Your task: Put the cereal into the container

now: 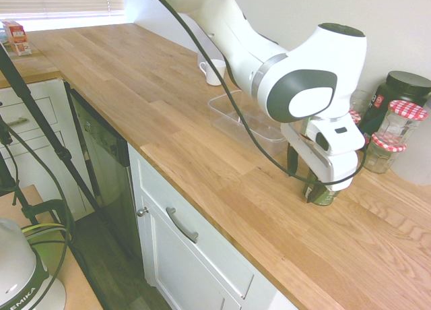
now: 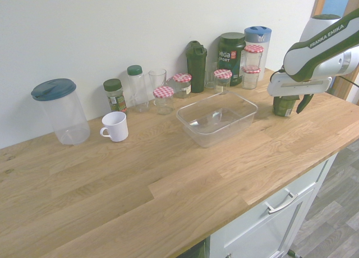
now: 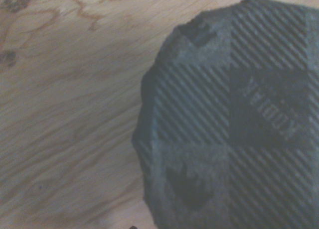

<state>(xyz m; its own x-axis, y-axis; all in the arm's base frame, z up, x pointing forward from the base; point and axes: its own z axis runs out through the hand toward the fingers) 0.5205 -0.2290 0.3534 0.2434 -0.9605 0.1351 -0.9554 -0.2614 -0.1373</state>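
Can see the hand (image 2: 300,88) low over the cereal (image 2: 283,107), with fingers spread open and gripping nothing. Cannot tell from these angles whether both fingertips flank the cereal. Find the cereal upright on the worktop (image 2: 168,185), outside the tub (image 2: 208,139), off the end away from the mug (image 2: 116,127). See the hand therefore off that same end of the tub, fingertips pointing down. In the wrist view, catch the cereal's dark scalloped lid up close, slightly blurred, with checks, diagonal stripes and the word KODIAK. Looking into the tub through its clear walls, make out no cereal inside. From the second exterior view, place the mug to the left of the tub, and farther left, a tall pitcher (image 2: 63,112) with a dark blue-green lid. Behind the tub and towards its left, note a green-lidded spice jar (image 2: 115,96), a clear bottle (image 2: 138,91) with a green cap, a drinking glass (image 2: 157,79) and jars (image 2: 164,102) with red-checked lids. Directly behind the tub, see the dark green shaker (image 2: 196,67); behind it to the right, the big VEGA SPORT canister (image 2: 230,57), a blue-lidded pitcher (image 2: 259,40) and two more red-checked jars (image 2: 253,56), one atop the other.
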